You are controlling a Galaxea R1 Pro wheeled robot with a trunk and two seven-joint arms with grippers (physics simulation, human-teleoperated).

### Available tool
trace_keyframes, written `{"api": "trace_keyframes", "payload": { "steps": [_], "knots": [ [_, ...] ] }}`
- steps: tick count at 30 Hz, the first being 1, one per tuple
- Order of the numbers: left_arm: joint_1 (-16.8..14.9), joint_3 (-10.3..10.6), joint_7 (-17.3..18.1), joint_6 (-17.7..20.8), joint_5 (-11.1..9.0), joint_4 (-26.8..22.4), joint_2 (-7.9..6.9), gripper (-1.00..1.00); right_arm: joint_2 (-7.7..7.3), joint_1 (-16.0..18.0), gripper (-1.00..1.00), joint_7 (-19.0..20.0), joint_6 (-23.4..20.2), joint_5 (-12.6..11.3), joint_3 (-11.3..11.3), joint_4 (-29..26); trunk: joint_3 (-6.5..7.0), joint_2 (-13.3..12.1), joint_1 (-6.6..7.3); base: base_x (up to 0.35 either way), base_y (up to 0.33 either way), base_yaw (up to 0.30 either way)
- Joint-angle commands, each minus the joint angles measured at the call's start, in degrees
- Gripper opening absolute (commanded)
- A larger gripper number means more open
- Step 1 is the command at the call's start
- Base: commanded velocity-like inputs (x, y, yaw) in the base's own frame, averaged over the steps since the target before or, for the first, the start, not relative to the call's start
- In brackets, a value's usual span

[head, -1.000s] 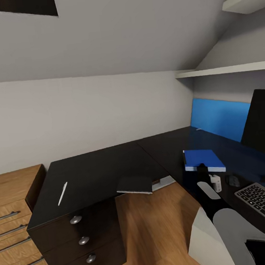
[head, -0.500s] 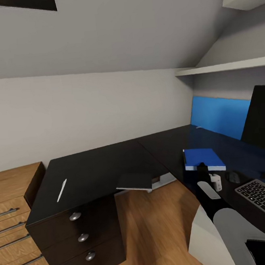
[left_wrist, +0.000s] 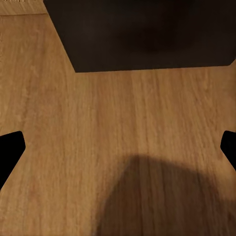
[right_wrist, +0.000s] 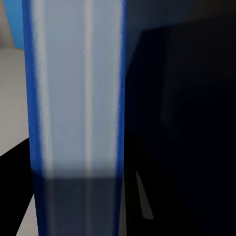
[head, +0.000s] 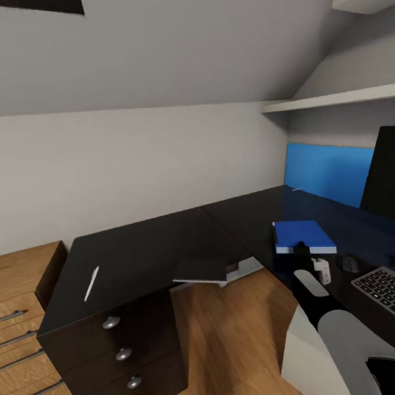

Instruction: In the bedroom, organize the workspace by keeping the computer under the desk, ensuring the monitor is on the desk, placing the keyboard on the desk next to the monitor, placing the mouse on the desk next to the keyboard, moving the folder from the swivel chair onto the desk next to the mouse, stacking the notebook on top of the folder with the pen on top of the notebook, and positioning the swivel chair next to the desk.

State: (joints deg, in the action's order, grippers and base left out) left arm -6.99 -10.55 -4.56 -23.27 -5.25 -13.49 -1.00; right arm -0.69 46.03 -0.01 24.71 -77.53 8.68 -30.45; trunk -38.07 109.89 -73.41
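Clamped on the near edge of the blue folder (head: pixel 303 236) is the right gripper (head: pixel 301 248), the folder's pale page edge filling the space between its fingers (seen close in the right wrist view (right_wrist: pixel 78 98)). Folder is held level above the desk (head: pixel 253 216), with bare black top around it, the keyboard (head: pixel 393 296) near. Left gripper's jaws stand wide over bare wood floor (left_wrist: pixel 98 137). Notebook (head: pixel 201 271) overhangs the drawer unit's (head: pixel 125 265) edge; the pen (head: pixel 91 284) lies well apart.
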Motion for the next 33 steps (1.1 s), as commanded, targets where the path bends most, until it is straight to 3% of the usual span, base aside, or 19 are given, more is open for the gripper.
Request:
{"api": "trace_keyframes", "payload": {
  "steps": [1, 22, 30, 33],
  "knots": [
    [0.0, 0.4, -0.2, -0.2, -0.5, 0.0, -0.04, 1.00, -0.01, 0.0, -1.00, -0.1, 0.2, -1.8, -0.1, 0.6, -0.07, 0.0, -0.01, 0.201, 0.000, 0.000],
    [0.0, 0.4, -0.1, -0.2, -0.5, 0.1, 0.07, 1.00, -0.03, 0.0, -1.00, -0.2, 0.3, -1.8, 0.0, 0.6, -0.07, 0.0, -0.01, 0.069, 0.000, 0.000],
    [0.0, 0.4, -0.3, -0.1, -0.5, 0.1, 0.03, 1.00, -0.09, 0.0, -1.00, -0.3, 0.3, -1.8, 0.2, 0.6, 1.37, -3.2, 1.75, 0.000, 0.000, 0.000],
    [0.0, 0.4, -0.3, -0.1, -0.5, 0.1, 0.03, 1.00, -0.10, 0.0, -1.00, -0.3, 0.3, -1.8, 0.2, 0.6, 1.37, -3.2, 1.75, 0.000, 0.000, 0.000]
  ]
}}
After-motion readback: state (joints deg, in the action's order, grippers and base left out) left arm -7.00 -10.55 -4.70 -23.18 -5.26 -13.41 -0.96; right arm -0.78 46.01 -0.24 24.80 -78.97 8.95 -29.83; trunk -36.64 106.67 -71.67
